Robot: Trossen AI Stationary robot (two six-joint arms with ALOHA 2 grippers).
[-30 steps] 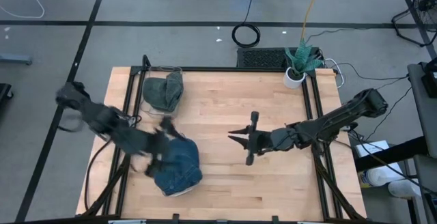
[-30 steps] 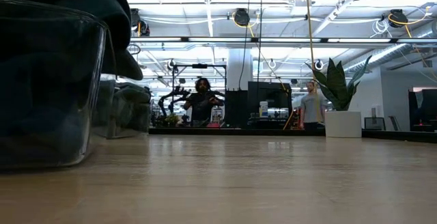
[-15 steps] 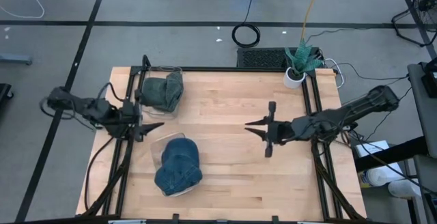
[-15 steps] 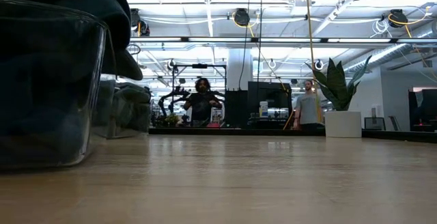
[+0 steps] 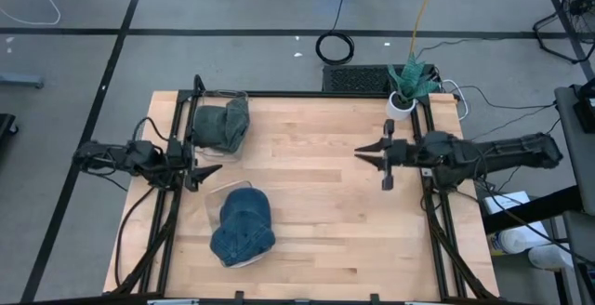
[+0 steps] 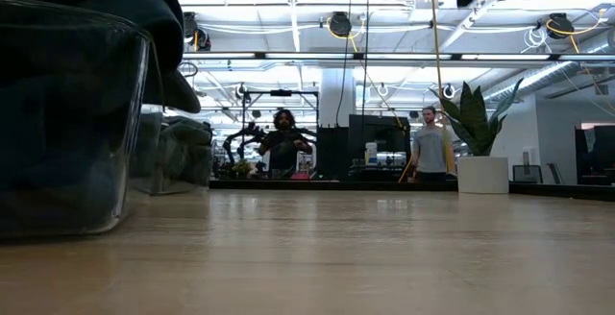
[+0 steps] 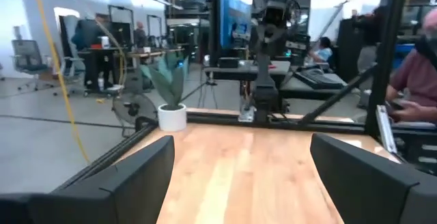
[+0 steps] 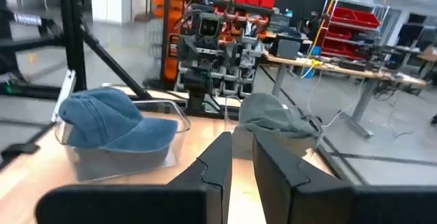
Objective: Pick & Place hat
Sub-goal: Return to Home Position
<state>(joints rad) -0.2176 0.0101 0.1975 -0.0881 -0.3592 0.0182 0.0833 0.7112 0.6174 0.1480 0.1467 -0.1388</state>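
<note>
A blue denim hat (image 5: pixel 244 226) lies crown up on top of a clear container (image 5: pixel 213 201) at the table's near left; the right wrist view also shows this hat (image 8: pixel 113 120). A grey-green hat (image 5: pixel 221 124) rests on a second clear container (image 5: pixel 238 96) at the far left corner. My left gripper (image 5: pixel 203 176) stands open and level at the table's left edge, between the two hats, with nothing between its fingers (image 7: pixel 136 176). My right gripper (image 5: pixel 361 153) is slightly open and holds nothing; it hovers level over the table's right part, pointing left.
A small potted plant (image 5: pixel 405 86) stands at the far right corner. Black frame rails (image 5: pixel 429 170) run along the table's left and right sides. Bare wood (image 5: pixel 307 193) lies between the two grippers. People (image 6: pixel 430 150) stand in the room beyond the table.
My left gripper has drawn back from the blue hat toward the table's left edge, sinking and tipping to level; the hat stays on its container. My right gripper has gone back toward the table's right edge and a little toward the far edge.
</note>
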